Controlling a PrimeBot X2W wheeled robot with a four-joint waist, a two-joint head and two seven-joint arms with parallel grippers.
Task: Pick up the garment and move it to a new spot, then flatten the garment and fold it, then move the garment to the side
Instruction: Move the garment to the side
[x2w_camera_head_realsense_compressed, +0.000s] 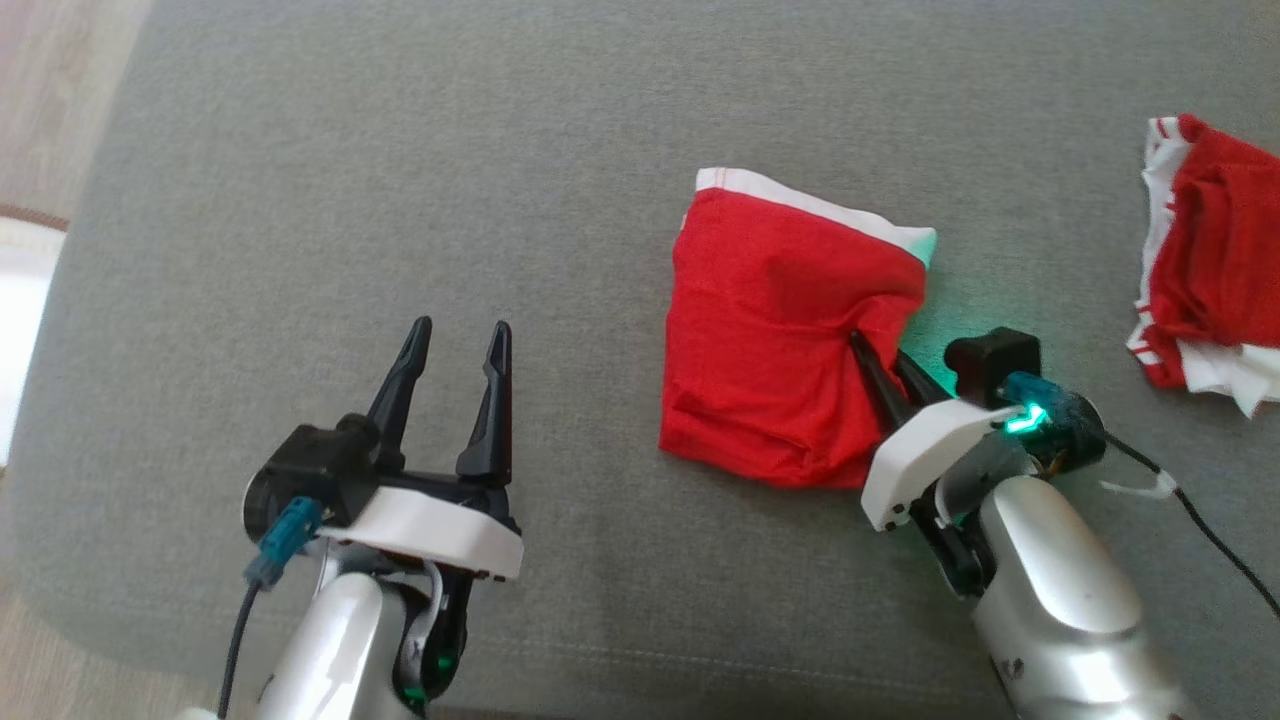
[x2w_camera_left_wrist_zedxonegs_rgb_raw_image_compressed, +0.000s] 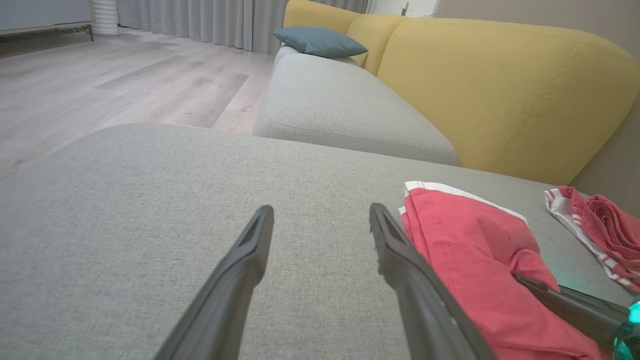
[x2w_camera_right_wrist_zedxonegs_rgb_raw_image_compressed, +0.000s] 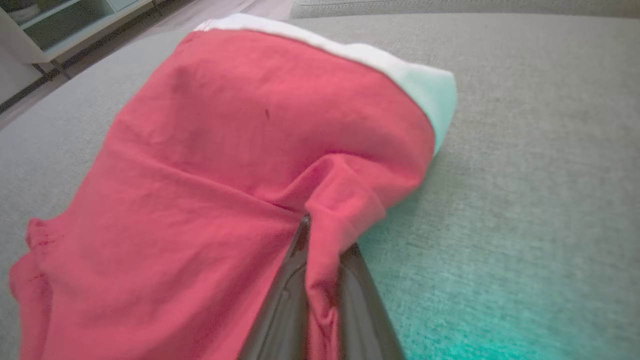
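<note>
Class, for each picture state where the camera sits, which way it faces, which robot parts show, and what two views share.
Head view: on the head, facing down at the cushion and garment; left gripper open, right gripper shut on the garment.
Left wrist view: low, along its fingers across the cushion toward a yellow backrest.
Right wrist view: low, along its fingers into the garment.
Shared: all show the garment.
</note>
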